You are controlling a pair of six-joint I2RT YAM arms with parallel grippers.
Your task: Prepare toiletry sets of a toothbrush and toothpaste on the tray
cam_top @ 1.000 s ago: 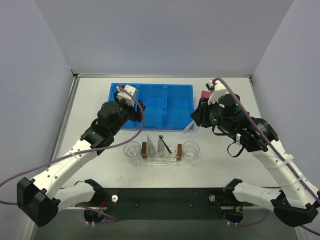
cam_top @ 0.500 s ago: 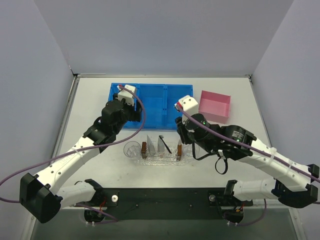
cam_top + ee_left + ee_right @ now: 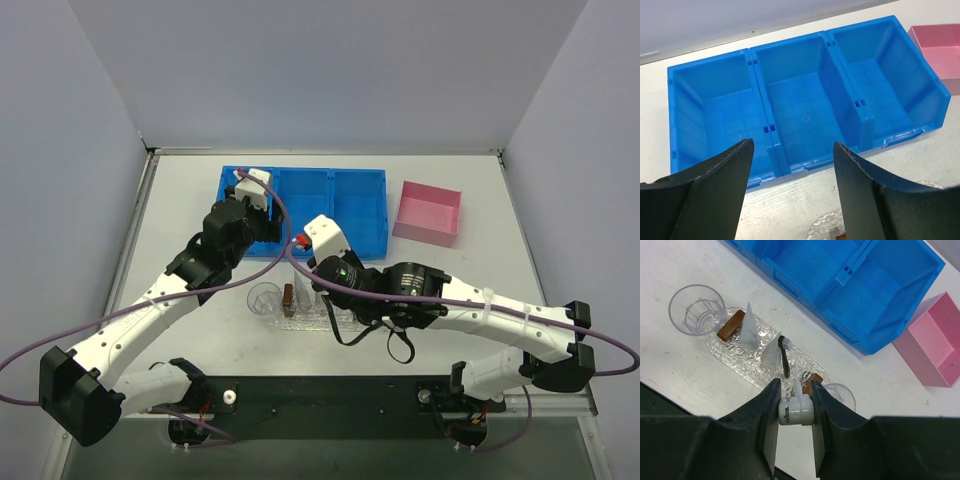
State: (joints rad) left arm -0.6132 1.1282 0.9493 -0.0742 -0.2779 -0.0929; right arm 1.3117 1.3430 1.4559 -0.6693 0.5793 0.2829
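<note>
The right pincer (image 3: 794, 399) clamps the white toothbrush (image 3: 795, 412) above the tray (image 3: 732, 362), which holds both tubes (image 3: 771, 354) and the black toothbrush (image 3: 785, 360). Best lower it beside the brushless tube (image 3: 749, 331). The left pincer (image 3: 792, 165) gapes wide, empty.

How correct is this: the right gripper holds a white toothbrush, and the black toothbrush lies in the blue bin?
Not quite. The black toothbrush lies on the clear tray, not in the blue bin; the right wrist view shows it. The rest stands.

Cups (image 3: 696, 310) at both tray (image 3: 747, 367) ends, blue bin (image 3: 860, 295) behind
</note>
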